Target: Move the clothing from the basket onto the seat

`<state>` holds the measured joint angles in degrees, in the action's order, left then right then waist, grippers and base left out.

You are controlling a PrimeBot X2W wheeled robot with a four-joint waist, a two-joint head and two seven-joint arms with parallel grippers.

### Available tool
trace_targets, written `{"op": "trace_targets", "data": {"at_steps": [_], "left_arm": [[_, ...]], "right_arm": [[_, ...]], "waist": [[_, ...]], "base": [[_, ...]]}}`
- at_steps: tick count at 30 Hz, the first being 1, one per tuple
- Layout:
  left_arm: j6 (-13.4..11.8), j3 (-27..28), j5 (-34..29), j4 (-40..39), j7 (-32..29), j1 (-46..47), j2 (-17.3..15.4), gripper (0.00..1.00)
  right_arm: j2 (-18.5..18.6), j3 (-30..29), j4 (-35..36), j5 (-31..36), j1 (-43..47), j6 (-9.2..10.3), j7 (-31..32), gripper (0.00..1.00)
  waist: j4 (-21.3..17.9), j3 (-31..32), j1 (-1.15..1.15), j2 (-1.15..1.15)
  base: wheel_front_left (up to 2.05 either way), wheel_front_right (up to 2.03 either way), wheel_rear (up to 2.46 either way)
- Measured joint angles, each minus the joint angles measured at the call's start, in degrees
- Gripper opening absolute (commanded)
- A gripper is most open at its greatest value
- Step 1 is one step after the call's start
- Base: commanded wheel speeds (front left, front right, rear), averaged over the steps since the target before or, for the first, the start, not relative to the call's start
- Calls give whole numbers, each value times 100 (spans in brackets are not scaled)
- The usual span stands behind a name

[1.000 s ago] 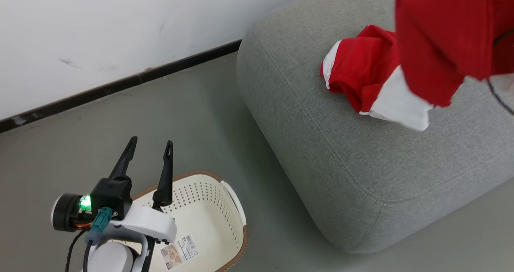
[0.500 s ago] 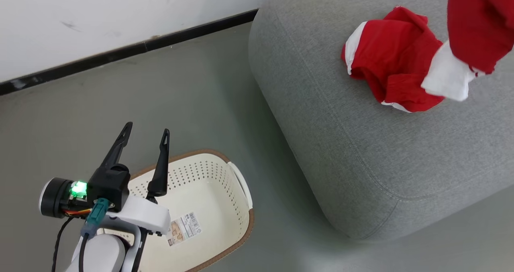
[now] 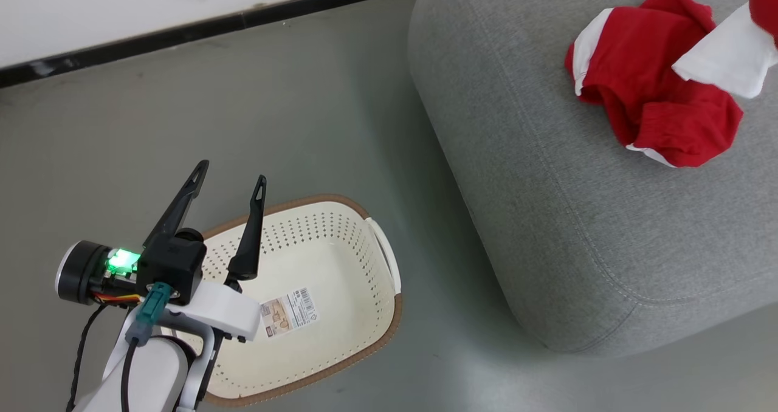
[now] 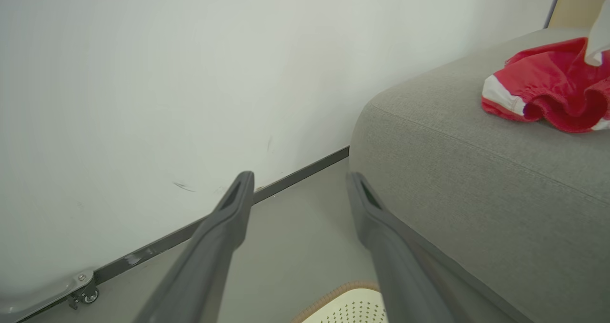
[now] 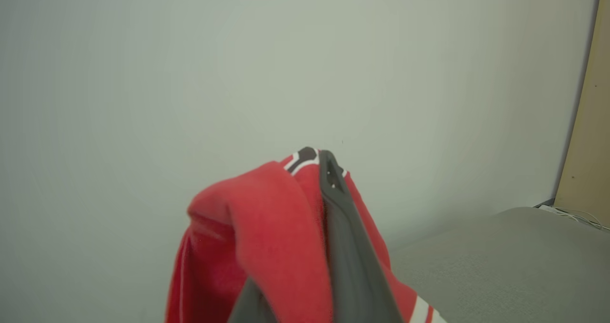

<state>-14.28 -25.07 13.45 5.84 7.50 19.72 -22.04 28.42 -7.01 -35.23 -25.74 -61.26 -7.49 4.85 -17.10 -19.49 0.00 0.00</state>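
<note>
Red shirt hung clamped in the right claw over the seat, far right; shorts lay beside it, left claw spread above the basket. Draped over one finger, it might cling on release.

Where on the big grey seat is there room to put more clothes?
The seat is bare from its near rounded edge up to the red bundle, and along the side toward the basket. It's crowded far back, where the held garment hangs above that bundle.
</note>
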Motion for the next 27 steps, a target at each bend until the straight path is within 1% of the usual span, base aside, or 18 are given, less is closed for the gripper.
{"op": "trace_targets", "data": {"at_steps": [6, 10, 20, 27], "left_arm": [[26, -44, -65, -154, -114, 109, -53, 100], [53, -56, -69, -232, -172, 209, -59, 100], [76, -92, -90, -321, -290, 305, -96, 100], [75, -19, -110, -357, -303, 416, -154, 100]], "right_arm": [[-55, -186, -86, 274, -476, 0, -408, 0], [-94, -147, -356, 441, -516, 0, -436, 0], [-257, -13, -1372, 549, 378, 0, -305, 0], [-356, 91, -1685, 464, 608, 0, -169, 0]], "waist": [[130, -193, 0, 0], [200, -316, 0, 0], [246, -659, 0, 0], [141, -820, 0, 0]], "base": [[0, 0, 0], [0, 0, 0], [0, 0, 0], [0, 0, 0]]}}
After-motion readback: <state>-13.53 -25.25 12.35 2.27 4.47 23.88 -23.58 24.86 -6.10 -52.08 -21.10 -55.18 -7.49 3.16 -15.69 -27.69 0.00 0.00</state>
